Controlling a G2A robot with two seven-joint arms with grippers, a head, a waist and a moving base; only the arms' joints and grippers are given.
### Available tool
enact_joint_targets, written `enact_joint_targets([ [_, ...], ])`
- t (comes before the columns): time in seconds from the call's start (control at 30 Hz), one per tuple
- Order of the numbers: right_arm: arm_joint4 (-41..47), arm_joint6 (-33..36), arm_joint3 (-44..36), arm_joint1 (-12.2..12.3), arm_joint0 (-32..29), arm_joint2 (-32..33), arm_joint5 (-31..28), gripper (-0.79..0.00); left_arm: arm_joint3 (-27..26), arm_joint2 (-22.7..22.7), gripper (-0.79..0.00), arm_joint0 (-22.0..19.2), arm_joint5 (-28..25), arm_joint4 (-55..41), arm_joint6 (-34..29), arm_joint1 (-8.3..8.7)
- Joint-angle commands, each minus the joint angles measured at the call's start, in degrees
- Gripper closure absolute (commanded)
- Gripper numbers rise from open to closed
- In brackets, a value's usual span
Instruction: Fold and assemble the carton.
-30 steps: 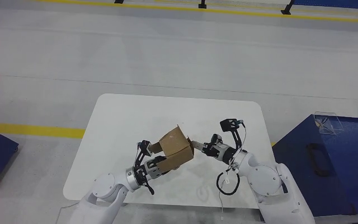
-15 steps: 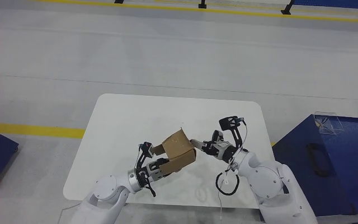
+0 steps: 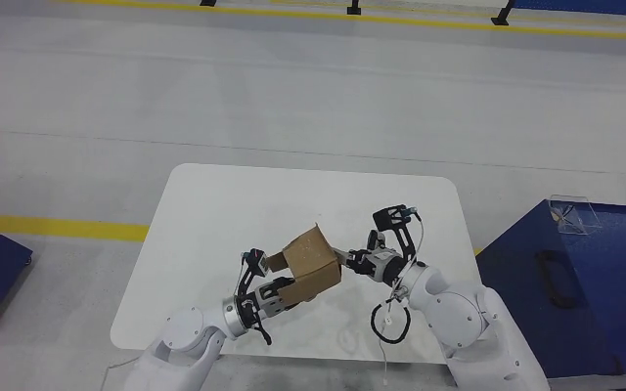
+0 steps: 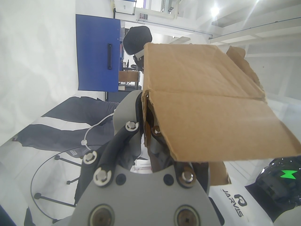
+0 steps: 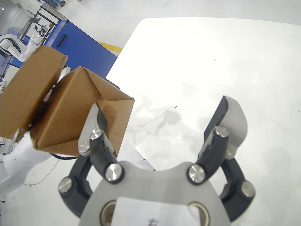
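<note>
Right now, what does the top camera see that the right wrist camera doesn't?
Top view: the whole table, edge to edge, with an arm at each side of the carton. Right wrist view: up close, the ribbed pads of the open right gripper, and the carton's hollow inside. Both: the brown carton over the white table, with the right gripper next to it.

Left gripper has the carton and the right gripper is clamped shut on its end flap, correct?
Not quite: the right gripper is open, not clamped. The right wrist view shows its fingers spread, one beside the carton's end, nothing gripped between them. The left gripper does hold the carton.
</note>
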Motion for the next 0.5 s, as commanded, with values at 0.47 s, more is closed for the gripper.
enact_joint_targets([
  [0.47,3.0,-2.6,0.9,0.3,-2.2,2.6,-1.3,-0.785,-0.1,0.0,0.0,0.4,-0.1,-0.3,-0.2,0.11],
])
